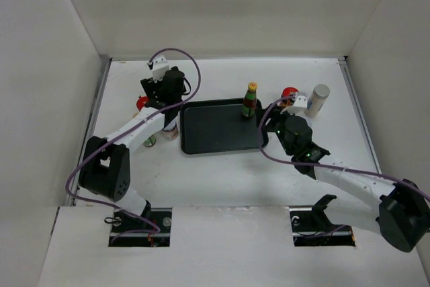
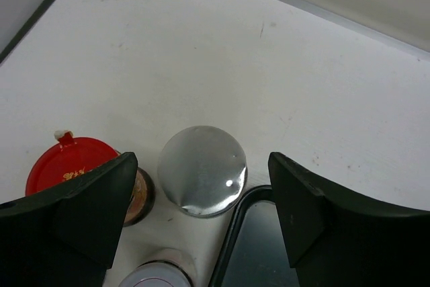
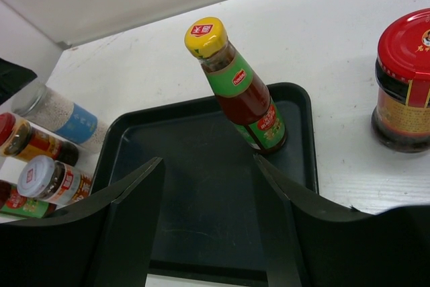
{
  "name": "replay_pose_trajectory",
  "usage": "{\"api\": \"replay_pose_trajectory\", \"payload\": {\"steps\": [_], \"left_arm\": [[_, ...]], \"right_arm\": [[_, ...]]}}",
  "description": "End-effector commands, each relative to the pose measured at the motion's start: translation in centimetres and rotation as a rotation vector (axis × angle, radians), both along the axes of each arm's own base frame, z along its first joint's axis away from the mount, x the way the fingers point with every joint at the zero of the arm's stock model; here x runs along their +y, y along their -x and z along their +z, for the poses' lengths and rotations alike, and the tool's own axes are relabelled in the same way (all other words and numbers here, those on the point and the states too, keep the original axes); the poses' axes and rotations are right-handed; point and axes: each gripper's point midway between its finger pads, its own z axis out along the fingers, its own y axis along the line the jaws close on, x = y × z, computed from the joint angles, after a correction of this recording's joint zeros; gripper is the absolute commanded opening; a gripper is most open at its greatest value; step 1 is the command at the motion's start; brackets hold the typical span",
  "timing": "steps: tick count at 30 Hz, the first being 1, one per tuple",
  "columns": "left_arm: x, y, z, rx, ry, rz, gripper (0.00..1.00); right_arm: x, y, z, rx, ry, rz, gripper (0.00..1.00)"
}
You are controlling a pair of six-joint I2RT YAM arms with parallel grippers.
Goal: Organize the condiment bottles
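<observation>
Left tool [image 2: 201, 162] gapes over the silver-capped jar [image 2: 203, 179]; best centre, then descend clear of the red-lidded jar [image 2: 67, 166]; right tool [image 3: 208, 166] gapes too.

**Tray middle open, sides crowded**

The tray [image 1: 215, 129] lies bare except a yellow-capped sauce bottle [image 1: 250, 99] at its far right corner. A cluster of jars [image 3: 41, 178] crowds its left edge; a red-lidded jar [image 3: 405, 78] stands off its right edge.
</observation>
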Motion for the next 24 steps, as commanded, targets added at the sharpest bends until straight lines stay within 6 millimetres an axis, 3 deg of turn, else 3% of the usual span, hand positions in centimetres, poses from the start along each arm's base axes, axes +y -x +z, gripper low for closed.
{"api": "replay_pose_trajectory", "payload": {"steps": [1, 7, 14, 18, 20, 24], "left_arm": [[0.7, -0.2, 2.9, -0.097, 0.010, 0.026, 0.79], [-0.7, -1.9, 0.2, -0.030, 0.016, -0.027, 0.76], [-0.2, -2.1, 0.3, -0.034, 0.020, -0.007, 0.71], [-0.5, -2.3, 0.1, -0.035, 0.019, -0.017, 0.57], [-1.0, -2.3, 0.9, -0.057, 0.029, -0.029, 0.50], [-3.0, -1.7, 5.7, -0.174, 0.035, -0.098, 0.43]], "right_arm": [[0.6, -0.4, 1.4, -0.033, -0.043, 0.007, 0.61], [0.3, -0.4, 1.5, -0.037, -0.044, 0.003, 0.61], [0.2, -0.4, 1.6, -0.039, -0.045, 0.000, 0.62], [0.4, -0.4, 1.5, -0.036, -0.041, 0.001, 0.62], [0.3, -0.3, 1.7, -0.044, -0.048, -0.002, 0.62], [0.0, -0.3, 1.7, -0.045, -0.051, -0.006, 0.67]]}}
